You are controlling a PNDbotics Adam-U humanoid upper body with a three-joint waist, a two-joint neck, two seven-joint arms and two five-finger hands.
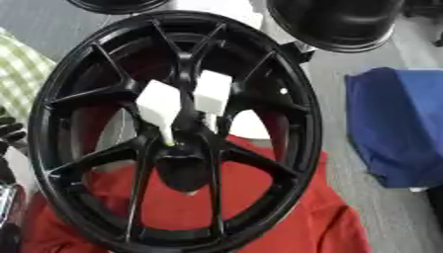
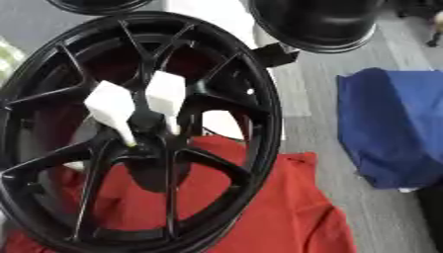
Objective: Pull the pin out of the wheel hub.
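Filling most of the view, the black wheel hub [image 1: 173, 133] is seen over red cloth [image 1: 286, 212]; two white pins [image 1: 162, 106] stand at its centre. Left hand [image 1: 9, 131], well apart at the left edge, is cut off; grip state cannot be told.

Only the left hand [image 1: 9, 132] shows, at the left edge of the left eye view: black, rounded finger segments. Just below the hand sits a shiny silver part, perhaps a wrist joint, with black beneath it.
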